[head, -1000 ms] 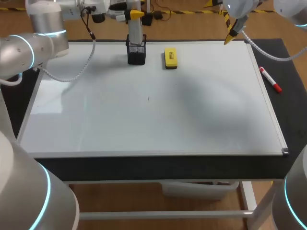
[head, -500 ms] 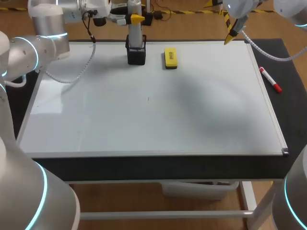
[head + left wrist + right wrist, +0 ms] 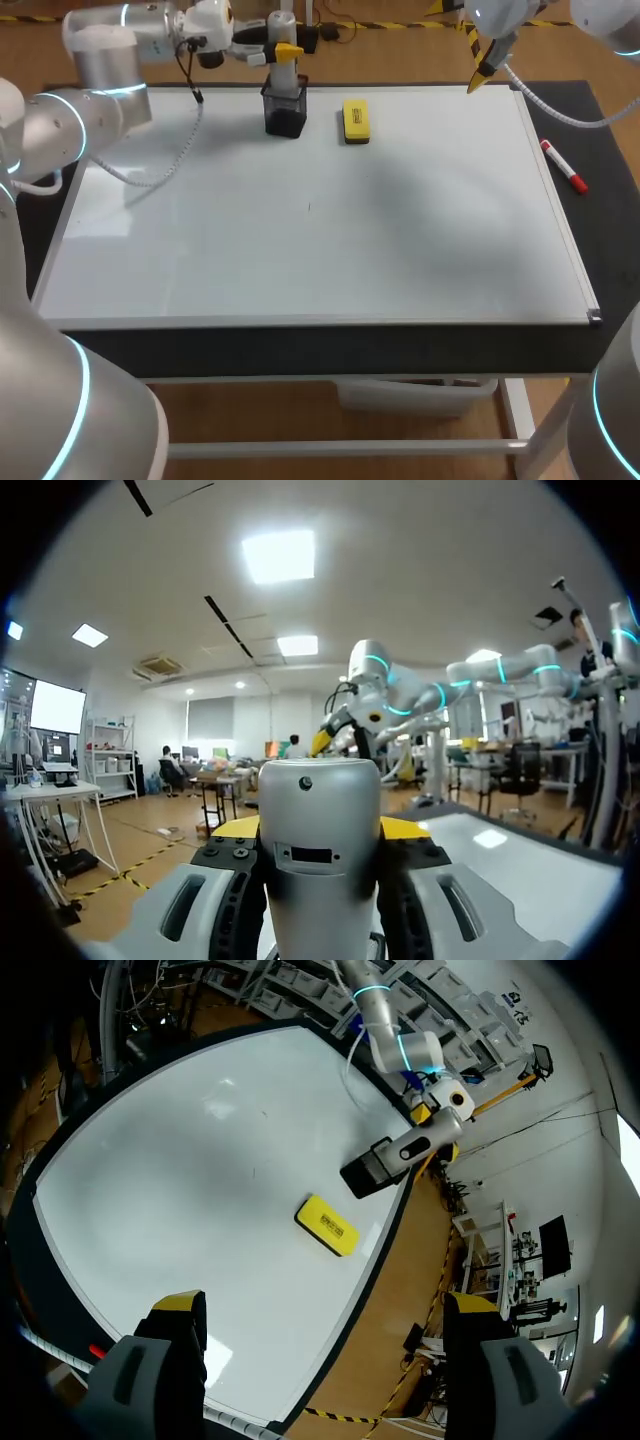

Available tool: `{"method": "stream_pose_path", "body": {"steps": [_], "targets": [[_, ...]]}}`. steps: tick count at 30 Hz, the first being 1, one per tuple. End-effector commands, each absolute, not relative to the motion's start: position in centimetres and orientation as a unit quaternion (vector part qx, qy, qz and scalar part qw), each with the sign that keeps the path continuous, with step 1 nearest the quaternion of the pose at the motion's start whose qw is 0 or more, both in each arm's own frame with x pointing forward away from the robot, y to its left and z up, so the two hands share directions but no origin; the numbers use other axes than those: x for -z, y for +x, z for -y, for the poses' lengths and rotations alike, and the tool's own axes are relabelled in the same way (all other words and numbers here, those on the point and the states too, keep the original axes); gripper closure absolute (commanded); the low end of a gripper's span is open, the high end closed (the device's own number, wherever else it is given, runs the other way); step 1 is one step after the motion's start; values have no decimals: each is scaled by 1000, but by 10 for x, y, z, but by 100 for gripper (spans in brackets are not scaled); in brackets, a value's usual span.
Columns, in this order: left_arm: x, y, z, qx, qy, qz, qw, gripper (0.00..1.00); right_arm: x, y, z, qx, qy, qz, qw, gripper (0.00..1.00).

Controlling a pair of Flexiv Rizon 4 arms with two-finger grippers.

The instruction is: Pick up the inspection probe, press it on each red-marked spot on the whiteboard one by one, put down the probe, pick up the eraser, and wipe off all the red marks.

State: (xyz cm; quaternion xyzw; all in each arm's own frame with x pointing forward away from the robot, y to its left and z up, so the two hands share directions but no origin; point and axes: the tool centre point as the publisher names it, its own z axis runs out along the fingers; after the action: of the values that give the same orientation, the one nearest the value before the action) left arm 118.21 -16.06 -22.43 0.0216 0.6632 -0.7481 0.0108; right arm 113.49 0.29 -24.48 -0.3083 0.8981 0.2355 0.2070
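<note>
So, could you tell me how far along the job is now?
Done: nothing clearly; I see no red marks on the white rectangular whiteboard. In hand: the left end effector is shut on the silver cylindrical inspection probe, which stands in the black mesh holder. Left: the yellow block eraser lies untouched; the right end effector is open, empty.

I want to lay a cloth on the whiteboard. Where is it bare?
Everything from the eraser to the near frame is bare whiteboard. Crowded only along the far edge: holder, probe, left gripper, eraser.
</note>
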Motion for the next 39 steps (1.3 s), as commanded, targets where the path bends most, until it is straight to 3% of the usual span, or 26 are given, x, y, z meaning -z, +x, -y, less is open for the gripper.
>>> {"method": "stream_pose_path", "body": {"steps": [1,39], "targets": [[231,1193,163,746,76,-660,-45,100,244,1136,-3,-234,-310,-899,205,0],[268,1199,157,747,105,-652,-74,100,244,1136,-3,-234,-310,-899,205,0]]}}
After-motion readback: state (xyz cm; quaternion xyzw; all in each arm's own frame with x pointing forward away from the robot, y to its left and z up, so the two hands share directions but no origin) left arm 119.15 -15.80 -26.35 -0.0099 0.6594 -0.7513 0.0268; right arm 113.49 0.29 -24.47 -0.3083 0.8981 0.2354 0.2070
